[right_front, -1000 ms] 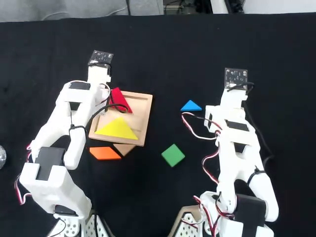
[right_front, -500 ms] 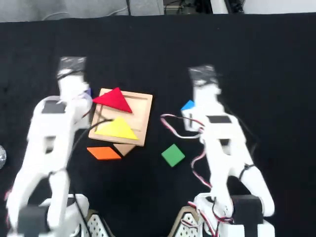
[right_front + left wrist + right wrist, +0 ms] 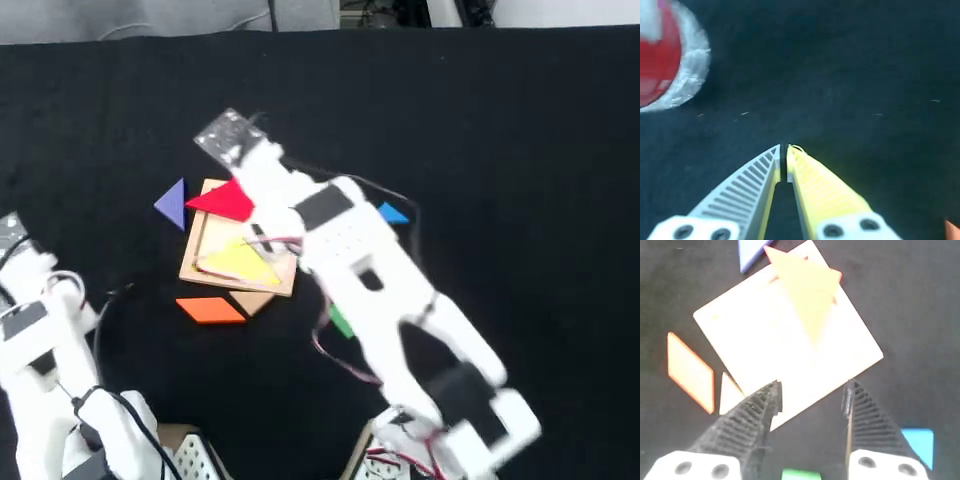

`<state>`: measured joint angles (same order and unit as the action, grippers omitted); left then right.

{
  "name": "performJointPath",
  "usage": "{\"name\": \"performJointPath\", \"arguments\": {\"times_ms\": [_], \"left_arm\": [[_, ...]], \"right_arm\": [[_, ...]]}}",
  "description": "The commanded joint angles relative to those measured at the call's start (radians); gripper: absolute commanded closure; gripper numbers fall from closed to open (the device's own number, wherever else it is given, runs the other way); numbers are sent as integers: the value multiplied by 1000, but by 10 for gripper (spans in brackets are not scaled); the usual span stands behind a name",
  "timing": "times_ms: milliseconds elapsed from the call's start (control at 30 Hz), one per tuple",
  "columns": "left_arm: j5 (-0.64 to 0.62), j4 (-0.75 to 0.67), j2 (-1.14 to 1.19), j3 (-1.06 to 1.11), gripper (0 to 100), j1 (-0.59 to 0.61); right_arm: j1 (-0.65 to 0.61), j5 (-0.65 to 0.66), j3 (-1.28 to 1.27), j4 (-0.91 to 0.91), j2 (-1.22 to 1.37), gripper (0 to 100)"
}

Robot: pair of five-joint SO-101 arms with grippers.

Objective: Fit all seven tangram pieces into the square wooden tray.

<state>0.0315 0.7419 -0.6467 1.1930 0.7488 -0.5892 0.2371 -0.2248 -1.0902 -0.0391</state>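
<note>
Fingers (image 3: 747, 427) spread wide on the right gripper (image 3: 811, 387) above the wooden tray (image 3: 855, 345), pressed together on the left gripper (image 3: 785, 148) over black cloth (image 3: 840, 75), yellow triangle (image 3: 238, 262) inside the tray, red triangle (image 3: 225, 202) across its corner.

Red triangle (image 3: 226, 201); yellow triangle (image 3: 238, 262); seemingly green square (image 3: 801, 475)

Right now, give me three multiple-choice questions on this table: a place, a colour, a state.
1. Where is the purple triangle? A on the cloth beside the tray; B inside the tray; C in a gripper.
2. What colour is the parallelogram? A green; B orange; C blue.
3. The right gripper is: A shut on a piece; B shut on nothing; C open.
Answers: A, it lies off the tray's edge; B, it shows orange; C, its fingers stand apart.
</note>
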Motion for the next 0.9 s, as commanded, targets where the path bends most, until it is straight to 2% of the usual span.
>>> {"name": "performJointPath", "arguments": {"times_ms": [0,67,367,533,767,867], "left_arm": [[20,-15,-21,2,967,39],[18,-15,-23,2,967,41],[18,-86,-31,44,967,-10],[21,-89,-31,45,967,-13],[23,-89,-31,45,967,-13],[23,-91,-31,45,967,-15]], "right_arm": [[-12,46,246,-32,214,783],[-8,81,367,-68,340,783],[18,84,786,-170,742,783],[20,55,935,-273,851,783],[25,-11,1049,-282,952,788],[23,-20,1061,-301,967,851]]}}
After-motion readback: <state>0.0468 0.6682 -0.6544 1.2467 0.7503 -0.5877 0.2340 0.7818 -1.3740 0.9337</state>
